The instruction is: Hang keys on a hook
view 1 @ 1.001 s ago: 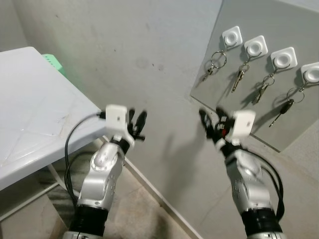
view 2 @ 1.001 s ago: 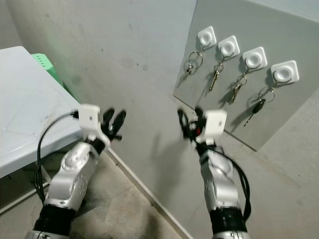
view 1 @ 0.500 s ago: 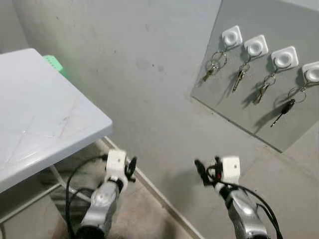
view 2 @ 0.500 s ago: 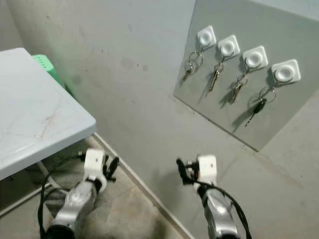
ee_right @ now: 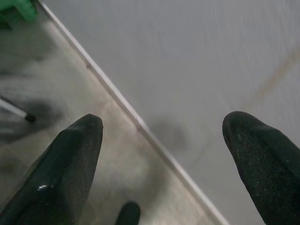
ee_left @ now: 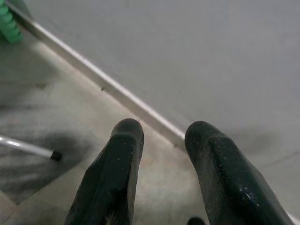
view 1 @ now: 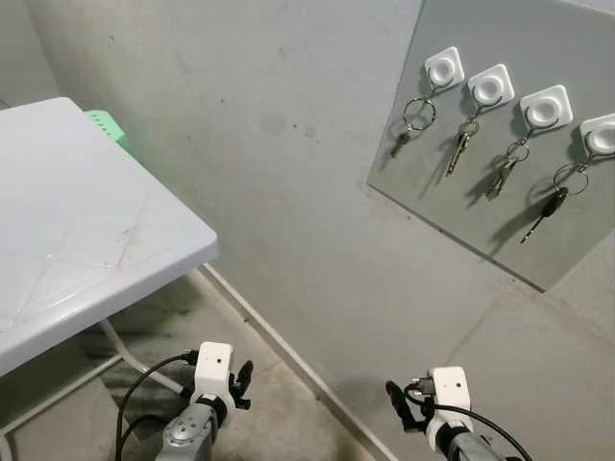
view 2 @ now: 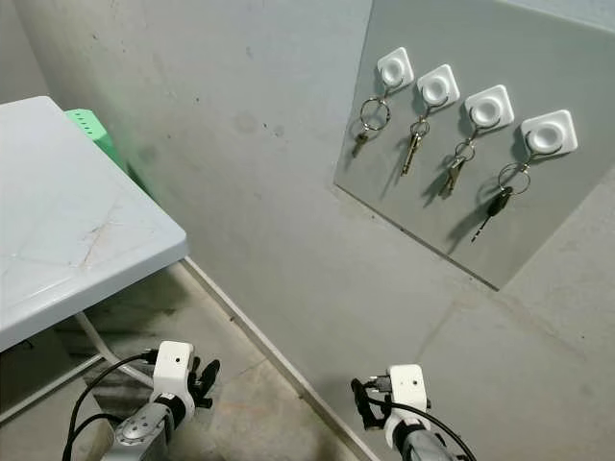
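Observation:
A grey board (view 1: pixel 452 216) leans on the wall at the upper right and carries four white square hooks (view 1: pixel 490 86) in a row. A set of keys hangs from each hook: one on a large ring (view 1: pixel 411 117), two silver sets (view 1: pixel 460 146) and a black-headed key (view 1: pixel 550 205). Both my arms are low, near the floor and far beneath the board. My left gripper (view 1: pixel 238 376) is open by a narrow gap, with only floor between its fingers (ee_left: pixel 123 150). My right gripper (view 1: pixel 398 403) is open wide and empty, its fingers (ee_right: pixel 75 145) pointing at the wall's base.
A white table (view 1: pixel 96 240) stands on my left with thin metal legs (view 1: pixel 125 355) under it. A green object (view 1: pixel 108 123) sits behind it against the wall. A pale baseboard strip (view 1: pixel 279 341) runs where the wall meets the concrete floor.
Both arms have dropped from in front of the wall, below the key board, to the bottom of the view. The keys on the hooks have not moved.

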Motion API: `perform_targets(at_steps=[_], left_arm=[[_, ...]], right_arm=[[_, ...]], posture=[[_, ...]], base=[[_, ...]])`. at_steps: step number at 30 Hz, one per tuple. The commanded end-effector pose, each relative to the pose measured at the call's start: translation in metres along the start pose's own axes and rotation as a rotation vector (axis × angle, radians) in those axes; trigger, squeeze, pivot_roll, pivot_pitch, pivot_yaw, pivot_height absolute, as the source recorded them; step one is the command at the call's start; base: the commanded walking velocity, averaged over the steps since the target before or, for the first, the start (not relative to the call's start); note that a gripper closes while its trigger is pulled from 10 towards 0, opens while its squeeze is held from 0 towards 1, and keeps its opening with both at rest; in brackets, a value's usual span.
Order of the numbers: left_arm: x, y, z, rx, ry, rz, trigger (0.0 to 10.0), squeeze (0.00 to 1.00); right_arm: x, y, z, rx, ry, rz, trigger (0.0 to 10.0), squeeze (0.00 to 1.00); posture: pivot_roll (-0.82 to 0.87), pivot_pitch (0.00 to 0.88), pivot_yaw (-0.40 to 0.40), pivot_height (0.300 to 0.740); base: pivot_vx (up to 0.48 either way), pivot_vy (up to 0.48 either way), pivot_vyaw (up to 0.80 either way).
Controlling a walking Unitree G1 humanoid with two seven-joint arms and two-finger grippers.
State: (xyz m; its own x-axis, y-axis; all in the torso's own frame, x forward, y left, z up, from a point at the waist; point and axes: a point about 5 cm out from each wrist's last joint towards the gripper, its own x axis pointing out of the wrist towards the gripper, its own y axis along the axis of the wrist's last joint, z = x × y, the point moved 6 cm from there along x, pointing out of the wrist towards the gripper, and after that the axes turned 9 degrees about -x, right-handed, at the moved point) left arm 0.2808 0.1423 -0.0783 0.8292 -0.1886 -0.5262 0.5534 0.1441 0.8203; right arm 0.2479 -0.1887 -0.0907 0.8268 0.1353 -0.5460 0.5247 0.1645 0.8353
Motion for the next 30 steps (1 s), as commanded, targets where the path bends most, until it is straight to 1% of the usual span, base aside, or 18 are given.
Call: perform_targets(at_steps=[1, 3, 5, 8, 9, 15, 17, 18, 19, 23, 25, 30], left_arm=[[0.000, -0.002, -0.001, 0.012, -0.001, -0.012, 10.0, 0.00], [-0.002, -0.008, -0.006, 0.001, 0.014, -0.035, 10.0, 0.00], [-0.004, -0.011, -0.009, 0.005, 0.021, -0.049, 10.0, 0.00], [-0.008, -0.021, -0.015, -0.019, 0.042, -0.086, 10.0, 0.00], [-0.008, -0.021, -0.015, -0.019, 0.042, -0.086, 10.0, 0.00], [-0.017, -0.042, -0.023, -0.036, 0.075, -0.156, 10.0, 0.00], [-0.017, -0.043, -0.023, -0.039, 0.077, -0.162, 10.0, 0.00], [-0.019, -0.046, -0.025, -0.042, 0.084, -0.168, 10.0, 0.00], [-0.019, -0.046, -0.025, -0.044, 0.088, -0.170, 10.0, 0.00], [-0.021, -0.049, -0.028, -0.079, 0.106, -0.170, 10.0, 0.00], [-0.022, -0.052, -0.029, -0.113, 0.120, -0.175, 10.0, 0.00], [-0.025, -0.058, -0.029, -0.118, 0.131, -0.193, 10.0, 0.00]], right_arm=[[-0.005, -0.009, 0.007, 0.008, -0.026, -0.030, 10.0, 0.00], [-0.008, -0.018, 0.008, 0.014, -0.036, -0.061, 10.0, 0.00], [-0.009, -0.020, 0.010, 0.020, -0.047, -0.068, 10.0, 0.00], [-0.014, -0.032, 0.009, 0.034, -0.054, -0.106, 10.0, 0.00], [-0.014, -0.032, 0.009, 0.034, -0.054, -0.106, 10.0, 0.00], [-0.027, -0.058, 0.009, 0.049, -0.072, -0.194, 10.0, 0.00], [-0.029, -0.062, 0.008, 0.047, -0.070, -0.208, 10.0, 0.00], [-0.034, -0.068, 0.008, 0.045, -0.070, -0.232, 10.0, 0.00], [-0.035, -0.071, 0.008, 0.046, -0.072, -0.238, 10.0, 0.00], [-0.047, -0.088, 0.007, 0.040, -0.070, -0.294, 10.0, 0.00], [-0.049, -0.092, 0.008, 0.044, -0.077, -0.315, 10.0, 0.00], [-0.051, -0.095, 0.006, 0.067, -0.087, -0.323, 10.0, 0.00]], posture=[[0.12, 0.000, -0.086, 0.740], [0.12, 0.000, -0.083, 0.740], [0.12, 0.000, -0.083, 0.740], [0.11, 0.000, -0.077, 0.740], [0.11, 0.000, -0.077, 0.740], [0.10, 0.000, -0.068, 0.740], [0.10, 0.000, -0.068, 0.740], [0.10, 0.000, -0.070, 0.740], [0.10, 0.000, -0.068, 0.740], [0.10, 0.000, -0.066, 0.740], [0.10, 0.000, -0.064, 0.740], [0.09, 0.000, -0.054, 0.740]], base=[[0.000, 0.000, 0.00], [0.000, 0.000, 0.00], [0.000, 0.000, 0.00], [0.000, 0.000, 0.00], [0.000, 0.000, 0.00], [0.000, 0.000, 0.00], [0.000, 0.000, 0.00], [0.000, 0.000, 0.00], [0.000, 0.000, 0.00], [0.000, 0.000, 0.00], [0.000, 0.000, 0.00], [0.000, 0.000, 0.00]])
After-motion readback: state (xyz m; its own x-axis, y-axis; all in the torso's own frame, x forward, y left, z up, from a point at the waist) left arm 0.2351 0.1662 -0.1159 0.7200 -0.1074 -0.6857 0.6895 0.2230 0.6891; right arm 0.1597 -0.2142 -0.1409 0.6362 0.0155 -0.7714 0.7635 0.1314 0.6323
